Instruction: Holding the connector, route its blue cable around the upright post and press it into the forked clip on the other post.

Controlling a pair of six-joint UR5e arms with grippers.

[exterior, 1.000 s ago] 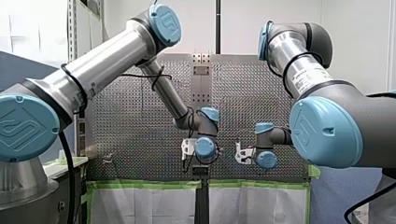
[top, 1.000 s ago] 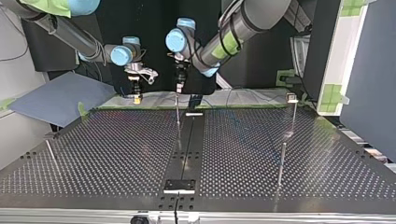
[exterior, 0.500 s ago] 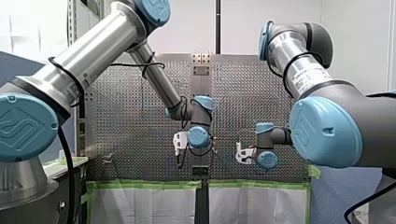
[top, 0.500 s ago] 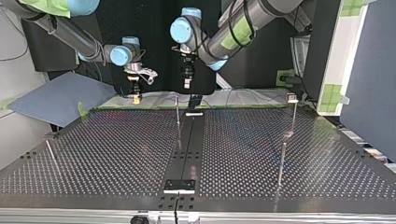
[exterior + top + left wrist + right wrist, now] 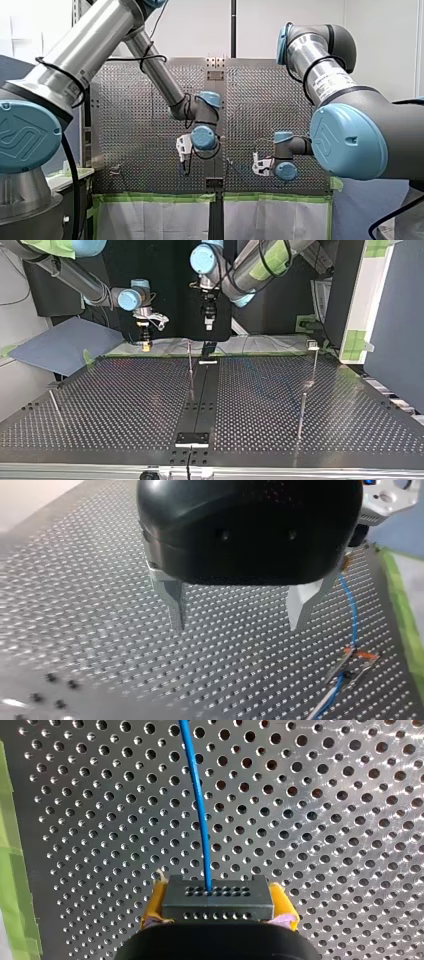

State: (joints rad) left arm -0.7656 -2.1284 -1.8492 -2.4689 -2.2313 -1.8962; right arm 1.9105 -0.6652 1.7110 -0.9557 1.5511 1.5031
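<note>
Over perforated bench [image 5: 125, 400], clamps connector [image 5: 217, 894] firmly in right gripper [image 5: 218, 909], with blue cable [image 5: 197, 805] trailing straight ahead, probably to control tension for routing. Holds left gripper [image 5: 237, 622] spread wide, empty, off to one side of the cable

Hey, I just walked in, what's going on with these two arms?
My right gripper is shut on a dark connector, and the blue cable runs from it out over the table. My left gripper hangs open and empty above the table, touching nothing. The cable seems already routed through the forked clip, and the post stands clear of both grippers.
</note>
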